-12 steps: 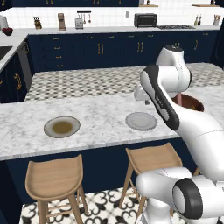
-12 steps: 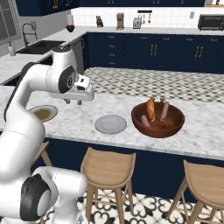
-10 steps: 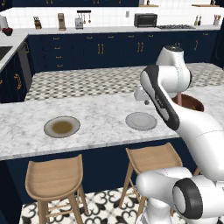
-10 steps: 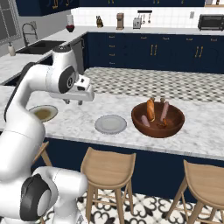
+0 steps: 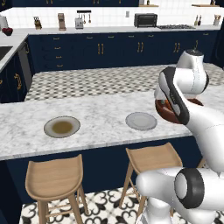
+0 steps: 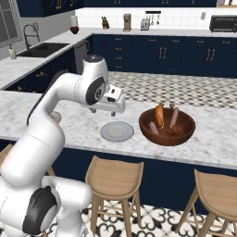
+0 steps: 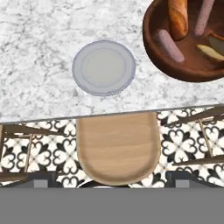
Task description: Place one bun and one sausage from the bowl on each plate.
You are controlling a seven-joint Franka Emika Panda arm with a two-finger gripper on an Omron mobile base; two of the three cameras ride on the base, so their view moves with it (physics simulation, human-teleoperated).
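The long white marble counter point(image 6: 69, 125) runs across the scene, with wooden stools point(image 6: 113, 173) tucked along its near edge. On it, toward the right, sits the large round dark reddish-brown wooden bowl point(image 6: 167, 126); inside are a golden bun point(image 6: 159, 115), pink sausages point(image 6: 174, 117) and a few more pieces that are hard to sort out. Just left of the bowl, close but apart from it, lies the plain light grey round plate point(image 6: 117, 131), bare. Far to the left lies the grey-rimmed plate with the olive-brown centre point(image 5: 62, 127), also bare, so nothing seems to be served yet.

The step in hand looks like the first pick from the bowl. To do it well, the hand should swing right until it is above the bowl, line its fingers across the narrow width of one bun or sausage, and come down clear of the rim and of neighbouring pieces.

The white arm bends over the counter with its hand high above the grey plate, looking straight down. The two-finger gripper point(image 6: 111, 111) is spread wide and carries nothing.
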